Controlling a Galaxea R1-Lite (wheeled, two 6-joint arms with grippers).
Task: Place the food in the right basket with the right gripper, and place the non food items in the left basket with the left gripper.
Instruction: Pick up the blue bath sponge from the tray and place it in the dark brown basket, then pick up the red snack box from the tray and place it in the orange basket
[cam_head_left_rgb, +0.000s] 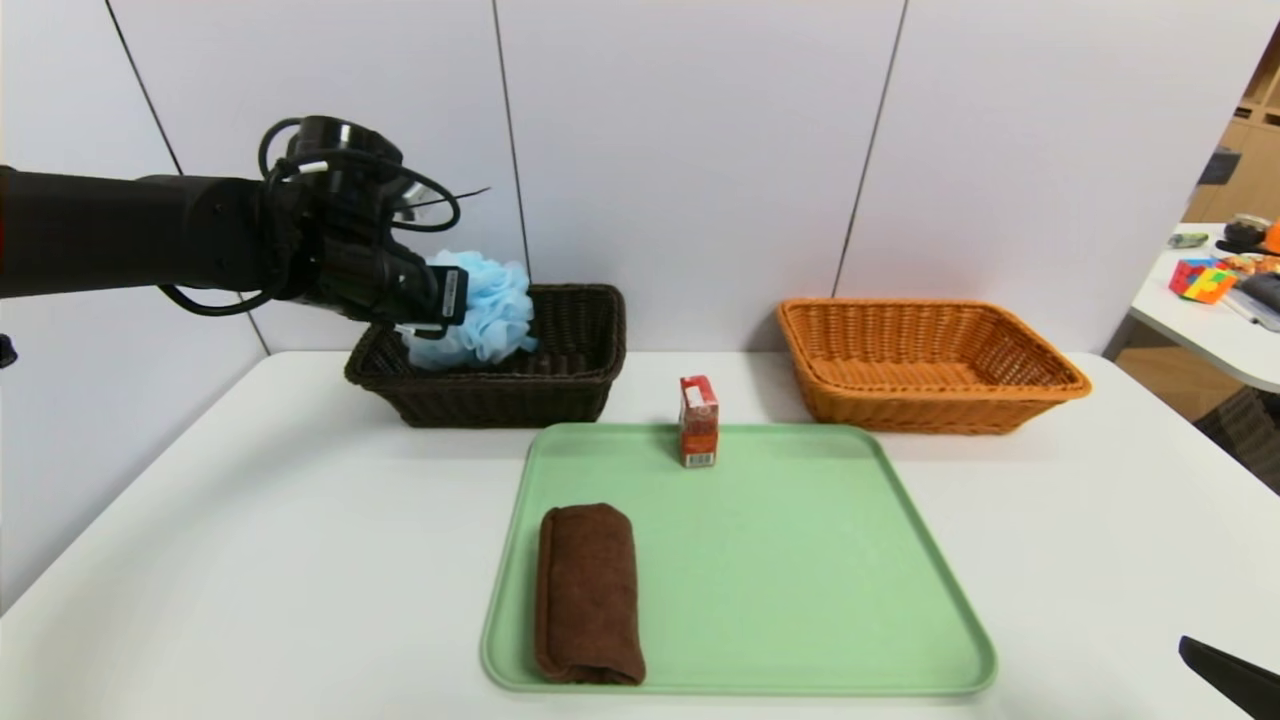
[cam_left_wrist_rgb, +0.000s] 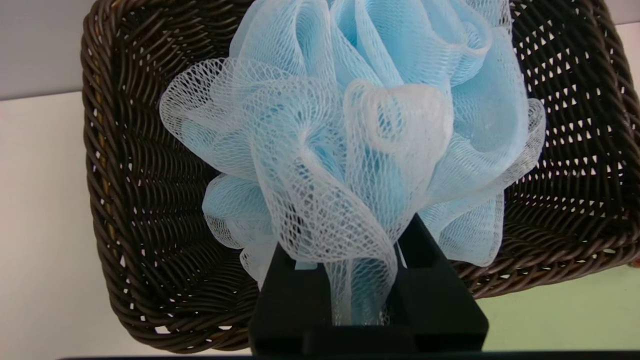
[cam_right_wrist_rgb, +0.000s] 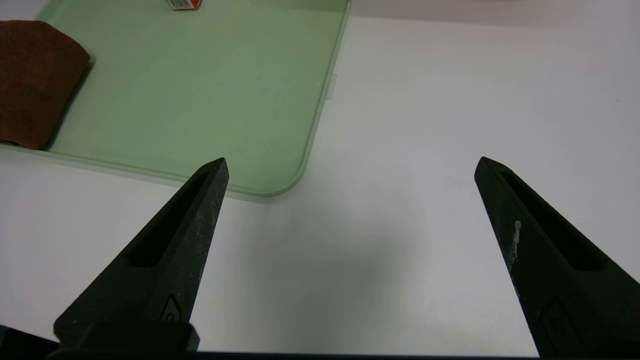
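Observation:
My left gripper (cam_head_left_rgb: 440, 300) (cam_left_wrist_rgb: 362, 240) is shut on a light blue mesh bath sponge (cam_head_left_rgb: 485, 310) (cam_left_wrist_rgb: 360, 125), which hangs over the dark brown left basket (cam_head_left_rgb: 560, 385) (cam_left_wrist_rgb: 130, 200). The orange right basket (cam_head_left_rgb: 930, 365) stands at the back right with nothing showing inside. On the green tray (cam_head_left_rgb: 800, 580) (cam_right_wrist_rgb: 210, 90) a small red carton (cam_head_left_rgb: 698, 421) stands upright at the far edge and a rolled brown towel (cam_head_left_rgb: 588, 592) (cam_right_wrist_rgb: 35, 80) lies at the near left. My right gripper (cam_right_wrist_rgb: 350, 167) is open and empty above bare table beside the tray's near right corner.
The white table (cam_head_left_rgb: 250, 560) holds both baskets against a white panelled wall. A side table (cam_head_left_rgb: 1215, 320) with a colourful cube (cam_head_left_rgb: 1203, 279) and other clutter stands off to the far right.

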